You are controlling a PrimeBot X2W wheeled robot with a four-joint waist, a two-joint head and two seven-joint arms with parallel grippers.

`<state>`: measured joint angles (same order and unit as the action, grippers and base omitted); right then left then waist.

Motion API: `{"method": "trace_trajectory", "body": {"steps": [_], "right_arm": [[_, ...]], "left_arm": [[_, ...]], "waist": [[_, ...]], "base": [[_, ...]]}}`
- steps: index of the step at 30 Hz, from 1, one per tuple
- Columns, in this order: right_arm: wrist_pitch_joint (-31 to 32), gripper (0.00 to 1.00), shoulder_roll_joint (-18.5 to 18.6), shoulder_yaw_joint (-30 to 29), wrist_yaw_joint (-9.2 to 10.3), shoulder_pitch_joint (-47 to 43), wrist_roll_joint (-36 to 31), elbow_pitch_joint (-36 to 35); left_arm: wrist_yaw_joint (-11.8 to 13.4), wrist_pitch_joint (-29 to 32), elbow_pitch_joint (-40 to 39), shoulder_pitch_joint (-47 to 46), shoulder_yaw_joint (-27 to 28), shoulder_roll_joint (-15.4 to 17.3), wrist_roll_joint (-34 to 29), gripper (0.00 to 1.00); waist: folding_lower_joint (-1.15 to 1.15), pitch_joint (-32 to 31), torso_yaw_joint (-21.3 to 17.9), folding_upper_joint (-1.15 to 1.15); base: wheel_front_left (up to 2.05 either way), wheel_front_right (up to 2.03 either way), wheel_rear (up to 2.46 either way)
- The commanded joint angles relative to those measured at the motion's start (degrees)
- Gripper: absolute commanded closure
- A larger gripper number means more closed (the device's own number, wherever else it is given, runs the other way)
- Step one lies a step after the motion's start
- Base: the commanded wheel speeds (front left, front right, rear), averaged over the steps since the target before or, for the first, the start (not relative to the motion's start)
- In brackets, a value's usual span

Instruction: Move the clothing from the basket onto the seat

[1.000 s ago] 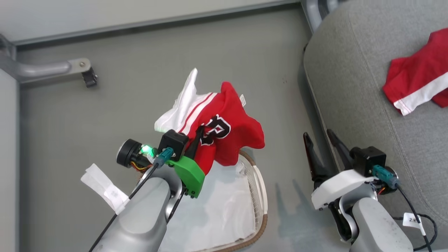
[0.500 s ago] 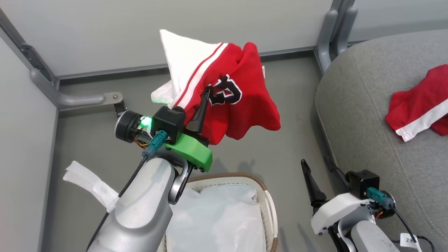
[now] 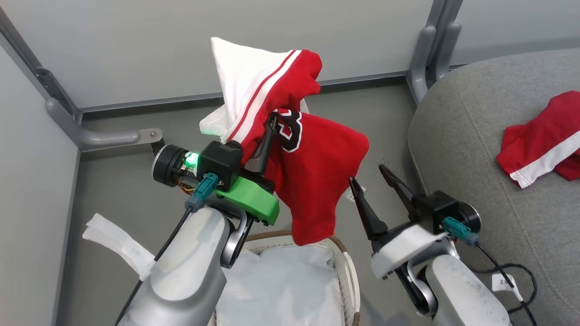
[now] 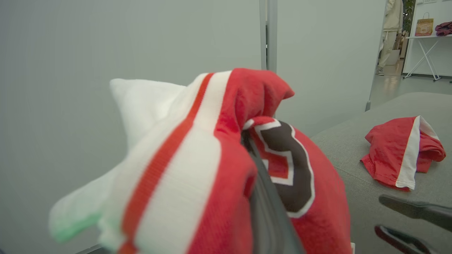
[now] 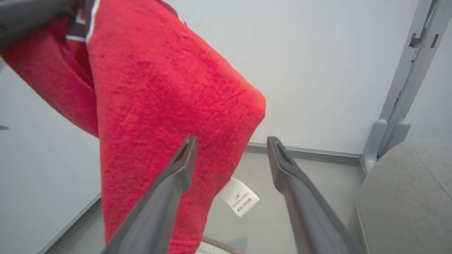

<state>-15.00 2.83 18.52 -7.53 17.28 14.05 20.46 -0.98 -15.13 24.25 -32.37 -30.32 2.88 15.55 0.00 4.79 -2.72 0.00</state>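
two soft red, white-striped garments, one basket. the red jersey (image 3: pixel 317 181) with a black, white-edged number hangs bunched above the oval white perforated plastic basket (image 3: pixel 349 271), clamped in the left gripper (image 3: pixel 271 124). the second red garment (image 3: pixel 539 149) lies on the large grey woven-fabric seat (image 3: pixel 476 136), right of the basket. the basket holds a white fabric liner (image 3: pixel 281 290). the right gripper (image 3: pixel 367 174) gapes empty right of the hanging jersey.

The jersey (image 3: pixel 317 181) above the basket (image 3: pixel 350 276) is showing bright red, with a white panel and a thin red stripe running through white along one edge. A black numeral edged in white is peeking from its folds, possibly a 3. The basket is showing white perforated plastic, a brown woven rim and a white liner (image 3: pixel 281 290). Right of the basket, the seat (image 3: pixel 476 145) is showing plain grey weave, and the second garment (image 3: pixel 539 145) there is showing red with one white band.
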Motion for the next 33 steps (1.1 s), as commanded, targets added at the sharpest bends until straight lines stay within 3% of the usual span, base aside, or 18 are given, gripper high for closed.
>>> {"method": "trace_trajectory", "body": {"steps": [1, 8, 18, 23, 33], "right_arm": [[-0.27, 0.00, 0.26, 1.49, 0.08, 1.83, -0.54, -0.82], [-0.27, 0.00, 3.59, 11.39, 0.08, 10.87, 2.19, -2.03], [-0.26, 0.00, 7.24, 25.75, 0.08, 21.90, 11.77, 6.81], [0.67, 0.00, 6.81, 33.07, 0.08, 27.13, 17.32, 12.94], [-0.04, 0.00, 4.47, 41.38, 0.08, 32.65, 25.32, 21.19]], "left_arm": [[-0.10, -0.03, 0.22, 0.33, -0.13, 0.09, 0.59, 1.00], [-0.26, -0.02, 0.82, 0.32, -1.21, 0.10, 1.03, 1.00], [-0.30, -0.02, 0.74, -0.40, -3.97, 0.09, 2.42, 1.00], [-0.64, -0.03, 0.04, -0.29, -6.48, 0.09, 4.04, 1.00], [-0.36, -0.03, -1.25, -1.33, -10.94, 0.06, 7.26, 1.00]], "waist": [[0.00, 0.27, -0.17, 0.00], [0.00, 0.77, -0.11, 0.00], [0.00, 1.22, 1.10, 0.00], [0.00, 1.49, 1.93, 0.00], [0.00, 2.22, 4.26, 0.00]], "base": [[0.00, 0.00, 0.00], [0.00, 0.00, 0.00], [0.00, 0.00, 0.00], [0.00, 0.00, 0.00], [0.00, 0.00, 0.00]]}}
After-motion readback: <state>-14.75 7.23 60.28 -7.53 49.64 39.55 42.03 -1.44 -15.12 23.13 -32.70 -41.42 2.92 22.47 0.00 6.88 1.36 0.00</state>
